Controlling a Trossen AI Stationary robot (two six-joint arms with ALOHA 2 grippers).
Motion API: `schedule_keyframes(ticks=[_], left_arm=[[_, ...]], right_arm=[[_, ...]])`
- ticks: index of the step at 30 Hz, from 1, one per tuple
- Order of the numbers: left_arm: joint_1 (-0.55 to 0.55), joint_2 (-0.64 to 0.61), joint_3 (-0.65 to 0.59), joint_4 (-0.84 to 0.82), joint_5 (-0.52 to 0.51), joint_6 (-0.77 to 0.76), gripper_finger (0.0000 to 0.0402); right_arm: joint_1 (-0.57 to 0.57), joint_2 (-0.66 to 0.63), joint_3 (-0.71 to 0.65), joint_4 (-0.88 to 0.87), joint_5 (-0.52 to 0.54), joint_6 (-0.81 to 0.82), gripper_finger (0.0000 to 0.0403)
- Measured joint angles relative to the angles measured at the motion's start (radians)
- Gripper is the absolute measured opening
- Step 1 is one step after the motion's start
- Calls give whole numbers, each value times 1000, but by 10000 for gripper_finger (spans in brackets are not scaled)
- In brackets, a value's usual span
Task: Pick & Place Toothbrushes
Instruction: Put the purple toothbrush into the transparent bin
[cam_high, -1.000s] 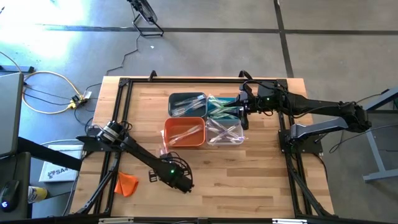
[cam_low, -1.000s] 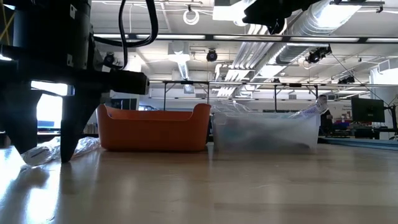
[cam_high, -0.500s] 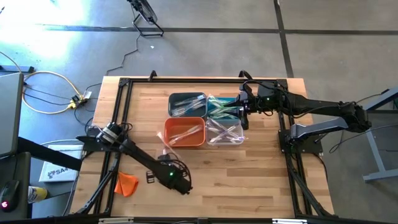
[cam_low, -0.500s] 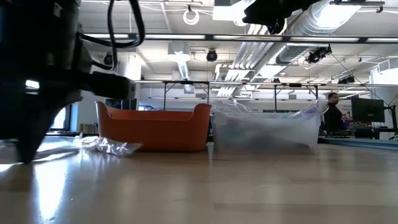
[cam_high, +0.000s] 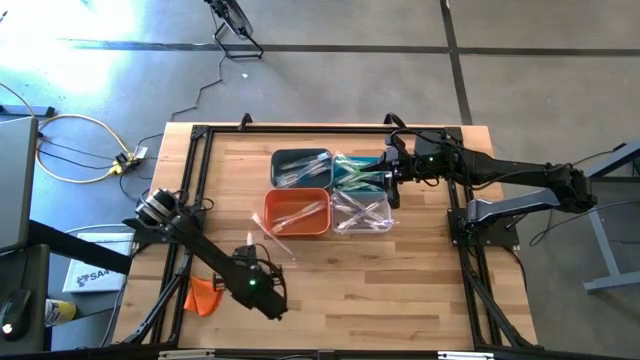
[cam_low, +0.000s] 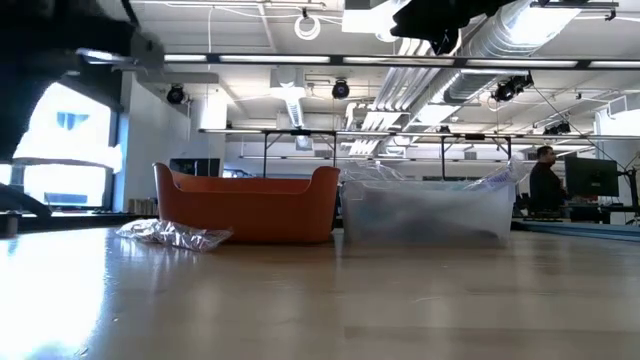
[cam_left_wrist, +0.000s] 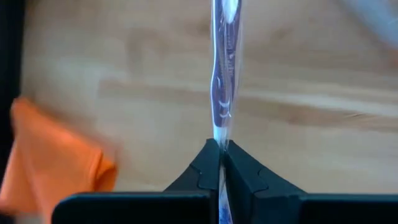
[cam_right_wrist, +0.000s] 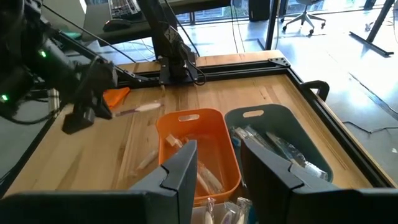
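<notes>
My left gripper (cam_high: 265, 295) hangs over the table's near left part, shut on a toothbrush (cam_left_wrist: 221, 93) in a clear wrapper; the right wrist view shows this toothbrush (cam_right_wrist: 140, 109) sticking out from it. One loose wrapped toothbrush lies flat on the wood beside the orange bin (cam_high: 297, 212). More lie in the dark grey bin (cam_high: 300, 165), the teal bin (cam_high: 357, 172) and the clear bin (cam_high: 362, 210). My right gripper (cam_right_wrist: 217, 168) waits open above the bins' right side. My left gripper pinches the wrapped toothbrush at one end (cam_left_wrist: 219, 138) between its two fingertips (cam_left_wrist: 205, 163). The fingers come from above, pointing steeply down. The rest of the toothbrush stands out past the fingertips, roughly level and clear of the table.
An orange cloth lump (cam_high: 205, 295) lies near the table's near left corner, close to my left gripper. A crumpled wrapper (cam_low: 175, 235) shows beside the orange bin in the low view. Bare wood stretches along the near edge (cam_high: 400, 300). A person (cam_low: 545, 185) stands far behind the table.
My left gripper has risen from the table and gone toward the table's left edge, nearer the orange cloth, carrying the toothbrush up clear of the wood. In the low view it has climbed almost out of the picture.
</notes>
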Motion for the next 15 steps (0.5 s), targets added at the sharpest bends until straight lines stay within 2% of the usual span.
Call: schedule_keyframes(ticks=[3,10,15], left_arm=[[0,-48,0,-20,-123,27,2],[1,-148,0,-28,-496,161,2],[1,-201,0,-4,-717,296,1]], right_arm=[[1,-11,0,2,0,4,116],[1,-71,1,-1,-7,12,116],[1,-115,1,11,-103,86,116]])
